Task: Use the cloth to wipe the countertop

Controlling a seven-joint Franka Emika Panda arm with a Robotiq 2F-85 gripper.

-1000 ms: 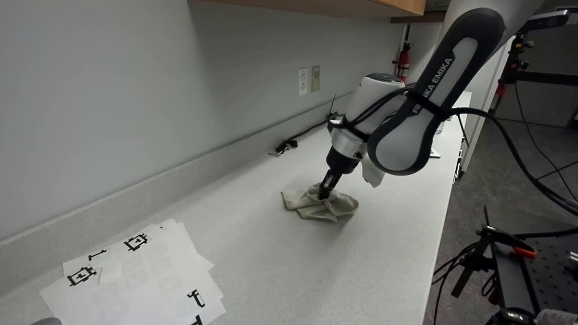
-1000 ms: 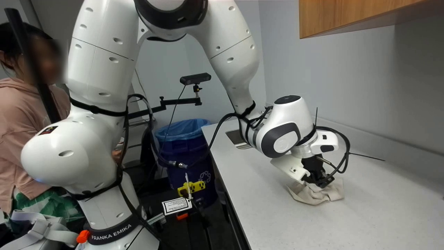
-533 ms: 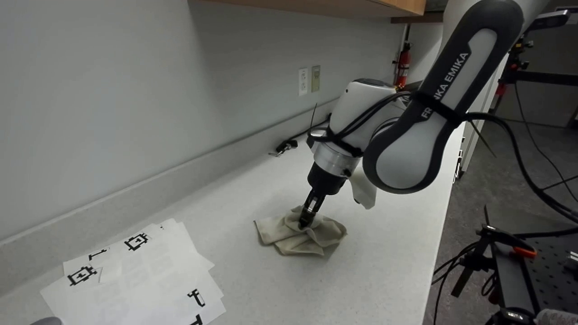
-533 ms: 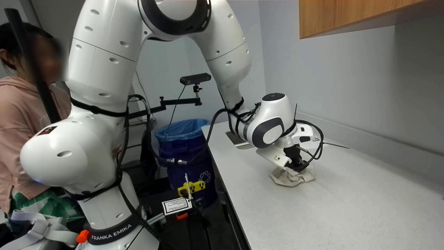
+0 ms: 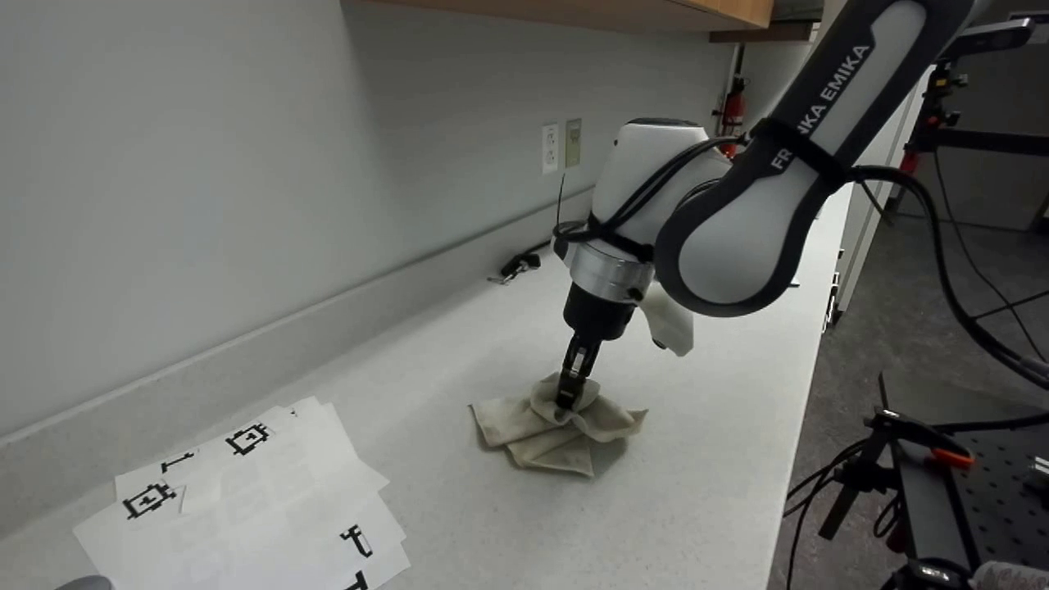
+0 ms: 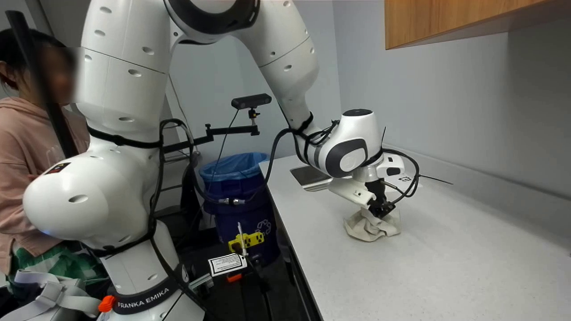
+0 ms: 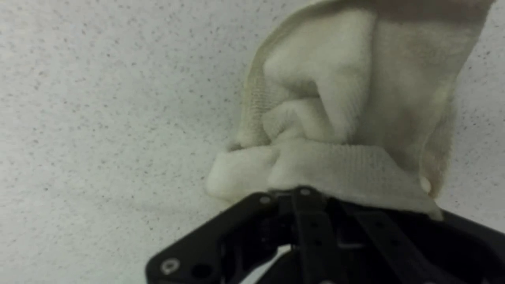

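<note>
the gripper had its fingers pinched tight on a bunched fold of the cloth, which lay crumpled on the countertop. a good wipe probably called for even, overlapping strokes with cloth kept between fingertips and countertop. near the countertop stood a bin with a blue liner, its contents hidden.

Robotics lab, robot arm, mounted camera, marker sheets

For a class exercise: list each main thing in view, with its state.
Wrinkled beige fabric cloth: bunched, gripped
Black jaws: shut on the cloth
Long pale speckled countertop: partly covered
Black-marked white paper sheets: overlapping
Round blue plastic bin: open, lined
Jointed white robot arm: bent
</note>
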